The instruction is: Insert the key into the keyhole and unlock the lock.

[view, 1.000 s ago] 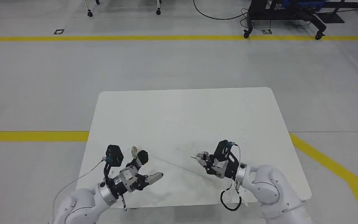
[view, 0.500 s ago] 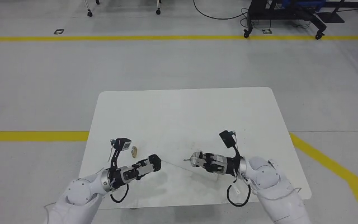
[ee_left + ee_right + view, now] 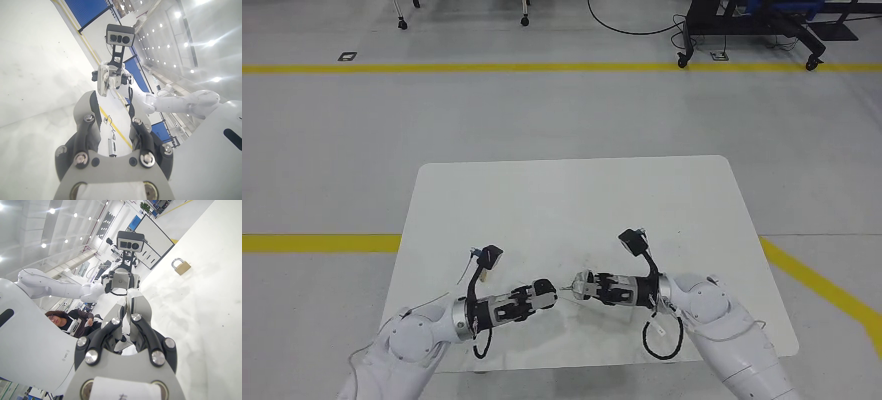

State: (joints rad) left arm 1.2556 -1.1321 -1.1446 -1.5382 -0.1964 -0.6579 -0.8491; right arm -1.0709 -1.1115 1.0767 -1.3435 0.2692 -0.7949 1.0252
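Both arms have swung inward since the earlier frames. The left gripper (image 3: 545, 291) has left its spot beside the lock and now faces the right gripper (image 3: 580, 285) tip to tip, close but apart, over the front middle of the tabletop (image 3: 572, 200).

The left gripper's two fingers (image 3: 88, 102) are spread with nothing between them. The right gripper's two fingers (image 3: 140, 303) are pressed together. Whether they pinch a key I cannot tell.

One lock (image 3: 181, 266), brass with a closed silver shackle, lies flat on the tabletop on the left arm's side, well apart from both grippers.
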